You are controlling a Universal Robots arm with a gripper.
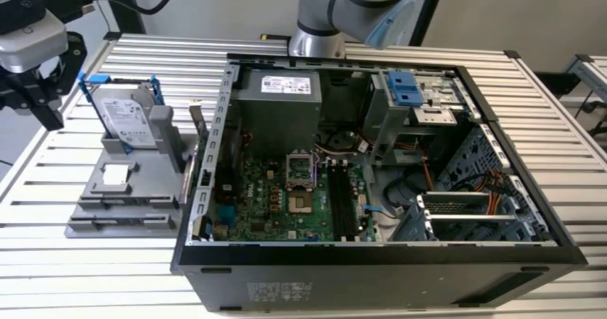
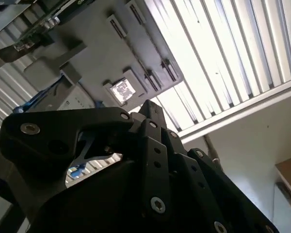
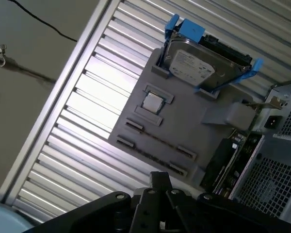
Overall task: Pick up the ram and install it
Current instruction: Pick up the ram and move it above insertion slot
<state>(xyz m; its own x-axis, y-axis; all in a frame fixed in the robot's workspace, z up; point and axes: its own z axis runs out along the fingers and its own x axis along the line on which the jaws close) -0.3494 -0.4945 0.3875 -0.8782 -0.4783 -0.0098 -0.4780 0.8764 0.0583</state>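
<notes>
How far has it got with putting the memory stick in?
Barely begun. Nothing looks done yet: the ram stands on edge at the gray holder, beside the case, and the black memory slots inside look empty. In hand: the gripper hangs at the exterior view's left of the holder, near the hard drive, apart from the ram. Left: both the pick-up and the install.

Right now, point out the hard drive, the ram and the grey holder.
hard drive (image 3: 194, 65): first wrist view, on its silver labelled face.
ram (image 3: 225, 162): first wrist view, mid-length on the dark board.
grey holder (image 3: 184, 121): first wrist view, on its bare flat middle.
</notes>
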